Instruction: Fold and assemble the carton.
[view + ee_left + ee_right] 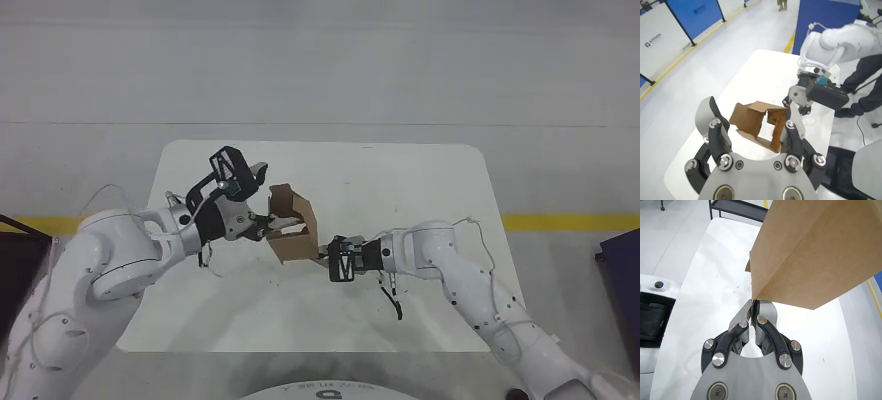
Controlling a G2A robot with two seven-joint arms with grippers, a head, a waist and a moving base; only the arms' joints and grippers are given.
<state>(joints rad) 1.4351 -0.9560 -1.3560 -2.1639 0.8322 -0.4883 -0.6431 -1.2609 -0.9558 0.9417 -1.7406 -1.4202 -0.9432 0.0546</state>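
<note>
A brown cardboard carton [291, 226], partly folded with its flaps standing open, is held above the middle of the white table [400, 180]. My right gripper [753, 310] is shut on a thin flap edge at a lower corner of the carton [806, 256]. In the top view this right gripper [323, 250] is at the carton's near-right corner. My left gripper [751, 108] is open at the carton's left side, and the carton [753, 121] lies between and just beyond its fingers [793, 115]. The left gripper [266, 226] is higher than the carton.
A black cable [392, 298] hangs from the right arm over the table's near side. Bare tabletop surrounds the carton. Blue partition panels [694, 15] and a black rack [738, 211] stand on the floor beyond the table.
</note>
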